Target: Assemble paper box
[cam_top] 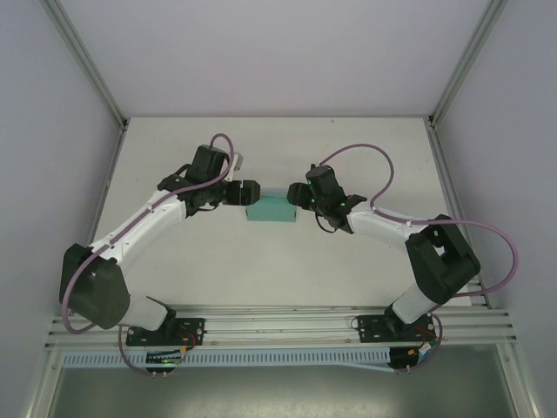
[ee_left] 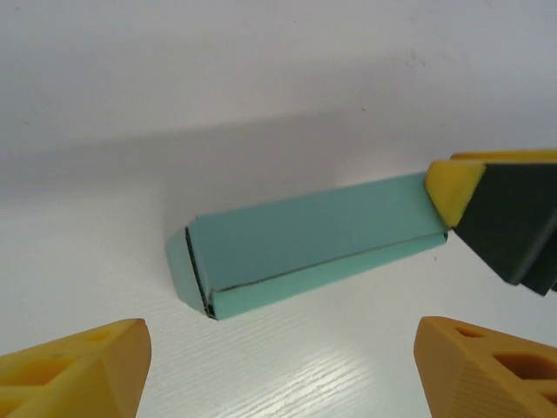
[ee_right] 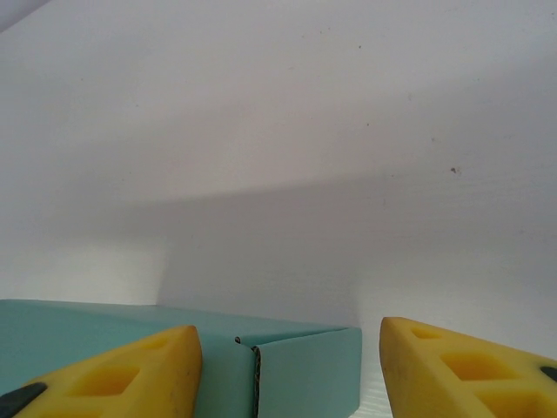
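Overhead view: I see the paper box (cam_top: 271,210), teal-green and folded into a long closed block, lying flat on the white table (cam_top: 261,270) at mid-depth, directly between the two arms. The left gripper (cam_top: 251,193) sits just beside the box's left end and the right gripper (cam_top: 298,197) just beside its right end, each pointing inward along the box. Left wrist view: the paper box (ee_left: 313,239) lies ahead of the left gripper (ee_left: 280,335), its near end flap showing a dark seam; the two yellow fingers (ee_left: 78,370) stand wide apart with nothing between them, and I read them as open and clear of the card. At the far end of the box, one yellow fingertip (ee_left: 451,187) of the right arm touches the top edge. Right wrist view: the right gripper (ee_right: 287,335) hangs over the box's end (ee_right: 300,370); its fingers (ee_right: 470,370) are parted, one overlapping the card and the other separated from it by a strip of bare table, so I read no grip.
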Action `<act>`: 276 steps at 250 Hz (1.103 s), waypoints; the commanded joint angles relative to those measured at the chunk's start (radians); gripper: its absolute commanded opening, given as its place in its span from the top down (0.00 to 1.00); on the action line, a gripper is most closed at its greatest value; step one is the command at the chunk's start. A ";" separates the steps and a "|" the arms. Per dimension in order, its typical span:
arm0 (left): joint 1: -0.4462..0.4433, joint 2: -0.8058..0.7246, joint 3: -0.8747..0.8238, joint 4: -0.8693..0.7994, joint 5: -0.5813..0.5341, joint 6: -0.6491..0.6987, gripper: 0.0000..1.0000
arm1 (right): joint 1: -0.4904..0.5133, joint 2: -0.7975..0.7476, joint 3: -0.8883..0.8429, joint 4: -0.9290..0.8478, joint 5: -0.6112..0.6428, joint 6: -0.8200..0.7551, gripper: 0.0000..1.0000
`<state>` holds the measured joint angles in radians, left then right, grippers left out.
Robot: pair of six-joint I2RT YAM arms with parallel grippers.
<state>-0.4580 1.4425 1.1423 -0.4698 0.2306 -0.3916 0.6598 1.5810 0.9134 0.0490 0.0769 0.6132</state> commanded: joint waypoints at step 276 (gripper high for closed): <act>0.136 0.252 -0.315 0.279 0.260 -0.092 0.86 | -0.092 0.199 -0.294 0.249 -0.317 -0.233 0.77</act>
<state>-0.3145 1.6051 0.9104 -0.0498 0.5434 -0.4870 0.5777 1.6524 0.7525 0.4713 -0.1928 0.4343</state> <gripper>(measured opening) 0.192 0.292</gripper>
